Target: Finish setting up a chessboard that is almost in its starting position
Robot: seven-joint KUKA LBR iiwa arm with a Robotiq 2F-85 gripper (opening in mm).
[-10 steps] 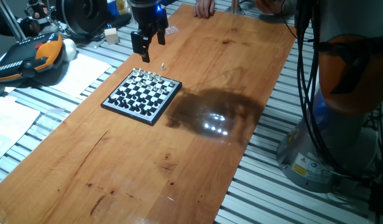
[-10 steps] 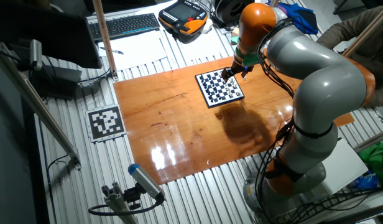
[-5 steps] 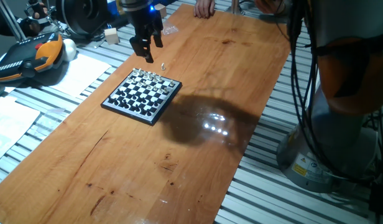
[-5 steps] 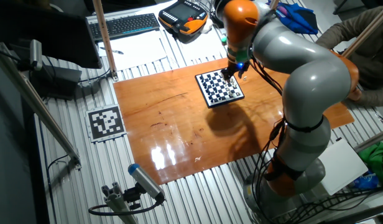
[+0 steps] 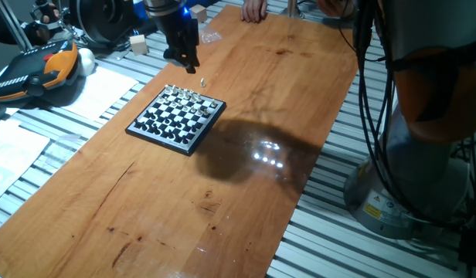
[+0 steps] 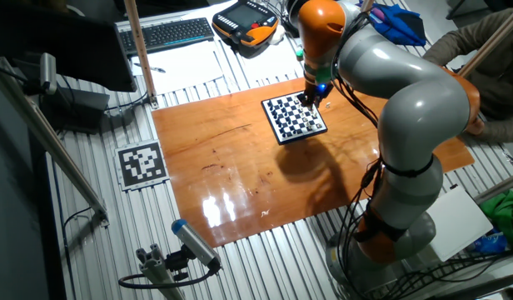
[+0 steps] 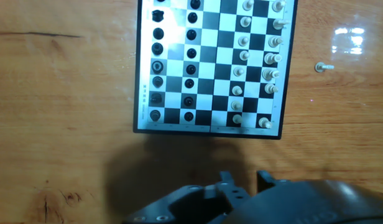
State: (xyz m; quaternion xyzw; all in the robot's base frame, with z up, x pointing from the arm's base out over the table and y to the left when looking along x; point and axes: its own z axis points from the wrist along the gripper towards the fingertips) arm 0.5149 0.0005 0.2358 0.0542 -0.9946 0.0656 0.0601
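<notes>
**Inspector:** Location of the chessboard?

**Assistant:** It lies flat on the wooden table, toward the far half in one fixed view. In the hand view the chessboard fills the upper centre, dark rim all round. Dark pieces occupy the two columns on its left side, pale pieces the two columns on its right side.

**Inspector:** Anything off the board?

**Assistant:** One pale piece stands upright on the bare wood, just beside the board's pale-piece edge and clear of the rim. One fixed view shows the same pale piece near the board's far corner.

**Inspector:** Gripper position?

**Assistant:** The gripper hangs above the table, past the board's far edge and near the stray piece, touching neither. From the other fixed view the gripper sits over the board's far corner, under the orange and grey arm.

**Inspector:** Are the fingers apart or together?

**Assistant:** They are slightly apart. The fingers are small and dark in both fixed views, but the hand view shows two dark fingertips at its lower edge, with a small gap between them. No object is visible between them.

**Inspector:** Surroundings?

**Assistant:** White paper sheets and an orange-and-black pendant lie beside the table.
</notes>
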